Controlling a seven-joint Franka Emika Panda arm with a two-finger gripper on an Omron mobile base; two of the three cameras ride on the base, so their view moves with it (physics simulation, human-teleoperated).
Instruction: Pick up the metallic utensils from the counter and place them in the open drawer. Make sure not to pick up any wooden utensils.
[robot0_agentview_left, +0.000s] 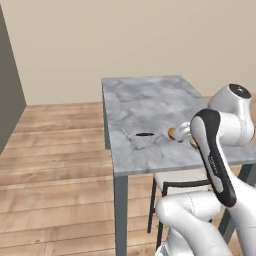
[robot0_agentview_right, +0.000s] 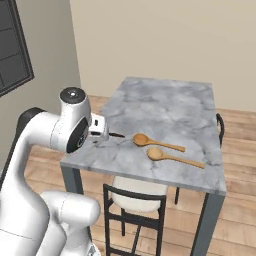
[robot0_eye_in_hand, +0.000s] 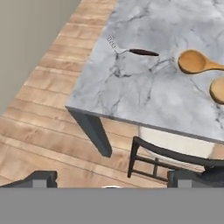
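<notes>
In the left base view the arm (robot0_agentview_left: 215, 150) hides both wooden spoons (robot0_agentview_left: 172, 133) except their bowls' edges.

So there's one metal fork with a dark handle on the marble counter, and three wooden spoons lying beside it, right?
Not quite. The fork with its dark handle does lie on the marble counter, but there are two wooden spoons beside it, not three. The right base view shows both whole.

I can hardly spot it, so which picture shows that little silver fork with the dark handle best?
The hand view: the fork lies unobstructed on the marble counter, tines and dark handle distinct. In the left base view it is small and faint. In the right base view the arm covers all but the dark handle.
</notes>
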